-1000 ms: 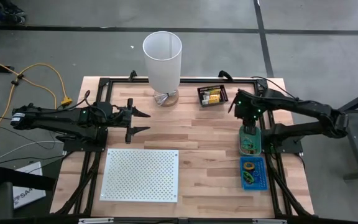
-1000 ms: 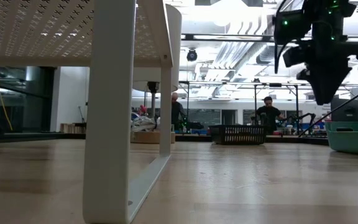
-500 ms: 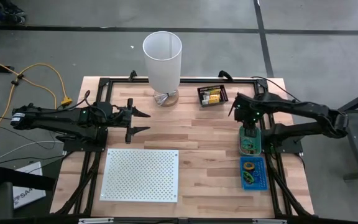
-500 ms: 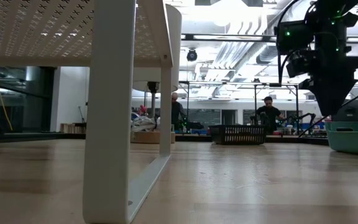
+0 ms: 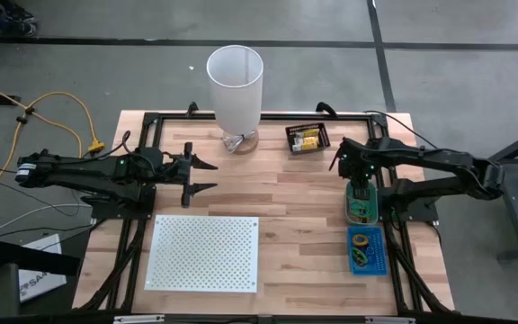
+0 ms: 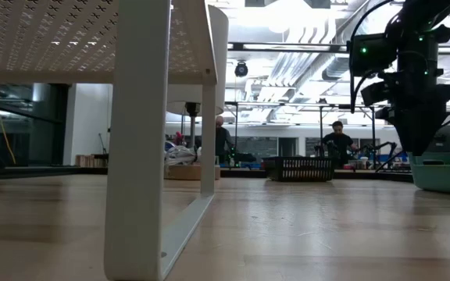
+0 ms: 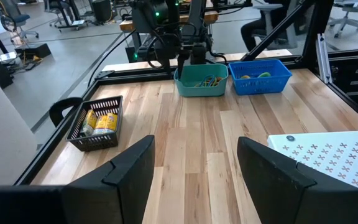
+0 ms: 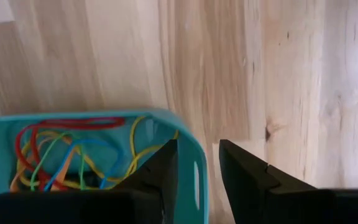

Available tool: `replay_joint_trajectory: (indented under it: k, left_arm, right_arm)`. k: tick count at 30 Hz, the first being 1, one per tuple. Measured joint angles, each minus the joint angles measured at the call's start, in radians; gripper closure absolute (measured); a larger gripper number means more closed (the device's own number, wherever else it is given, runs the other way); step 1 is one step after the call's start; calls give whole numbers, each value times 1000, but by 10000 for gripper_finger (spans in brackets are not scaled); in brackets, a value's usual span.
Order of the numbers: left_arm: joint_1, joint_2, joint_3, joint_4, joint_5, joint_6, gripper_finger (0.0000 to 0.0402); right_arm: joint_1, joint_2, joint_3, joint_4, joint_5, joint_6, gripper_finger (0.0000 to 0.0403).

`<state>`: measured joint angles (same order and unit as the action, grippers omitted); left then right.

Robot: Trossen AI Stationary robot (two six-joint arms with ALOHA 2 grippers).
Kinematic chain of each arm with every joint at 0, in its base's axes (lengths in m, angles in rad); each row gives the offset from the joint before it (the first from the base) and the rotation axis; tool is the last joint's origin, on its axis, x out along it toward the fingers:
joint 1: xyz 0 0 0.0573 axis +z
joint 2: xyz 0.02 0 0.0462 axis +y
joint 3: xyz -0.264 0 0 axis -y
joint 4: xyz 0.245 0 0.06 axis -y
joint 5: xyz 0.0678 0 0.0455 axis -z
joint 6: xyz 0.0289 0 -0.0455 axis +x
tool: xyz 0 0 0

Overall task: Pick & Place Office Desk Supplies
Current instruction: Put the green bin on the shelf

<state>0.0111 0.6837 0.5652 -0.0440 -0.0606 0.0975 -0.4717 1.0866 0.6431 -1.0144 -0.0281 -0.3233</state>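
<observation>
The right gripper's fingers stand partly apart with a narrow gap between them and nothing held; they straddle the end wall of the teal bin, one finger inside the rim, the other outside over bare wood. The rubber bands, a loose tangle of red, yellow, green and blue, lie on the bin floor just beside the inner finger, not touching it as far as can be seen.

From above, the right gripper hangs over the far end of the teal bin. Just beyond the teal bin's near end sits the blue bin, holding coloured loops. The black basket at the table's far edge contains yellow-orange packets.

The left gripper waits with fingers wide apart and empty, above the table's left half, well apart from all three containers.
</observation>
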Motion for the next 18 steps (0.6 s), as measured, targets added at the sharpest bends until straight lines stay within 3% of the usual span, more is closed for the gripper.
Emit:
replay_joint_trajectory:
  k: [18]
  left_arm:
    - [0, 0, 0, 0, 0, 0, 181]
  right_arm:
    - [0, 151, -41, 112, -4, -14, 298]
